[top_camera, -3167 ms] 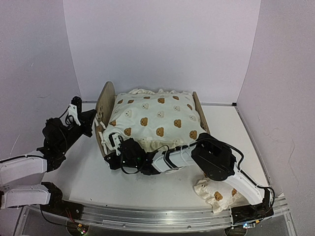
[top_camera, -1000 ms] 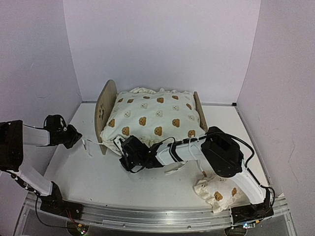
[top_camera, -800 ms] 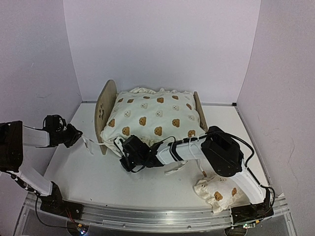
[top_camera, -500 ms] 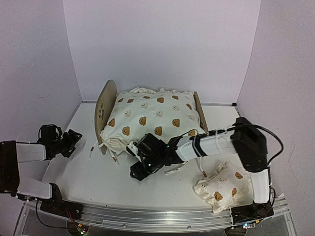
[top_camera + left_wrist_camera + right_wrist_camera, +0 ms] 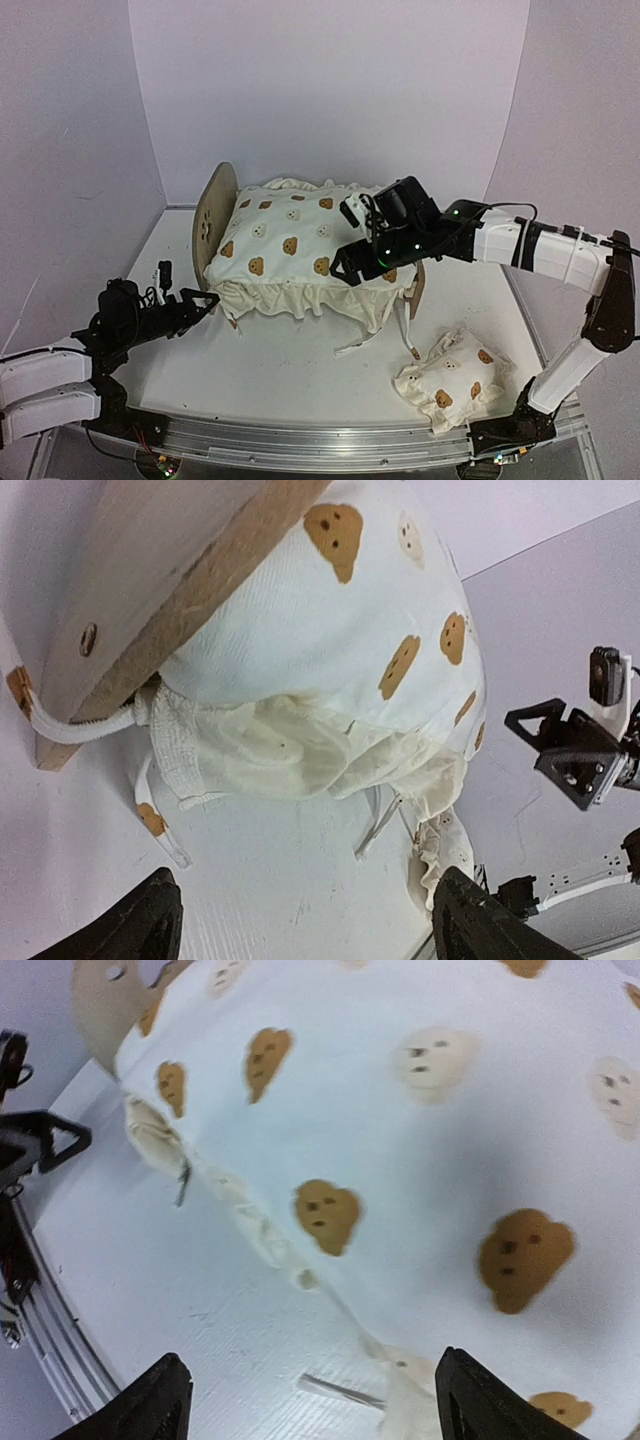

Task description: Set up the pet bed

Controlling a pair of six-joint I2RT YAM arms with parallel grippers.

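The right gripper hangs over the near right part of the cushion, its 2 fingers spread with nothing between them. 0.5 s ago it was down low by the cushion's near edge, close to the table. The left gripper, also parted and empty, has come in from further left and now sits just beside the foot of the headboard.

The pet bed stands mid-table with its rounded headboard to the left. Its pale, smooth wood frame is mostly buried under the cushion. That cushion is puffy cream cloth printed with brown and pale bear faces. Its crinkled ruffle now droops over the near side, and a thin tie trails onto the white table. A small matching pillow lies crumpled at the near right, unmoved.
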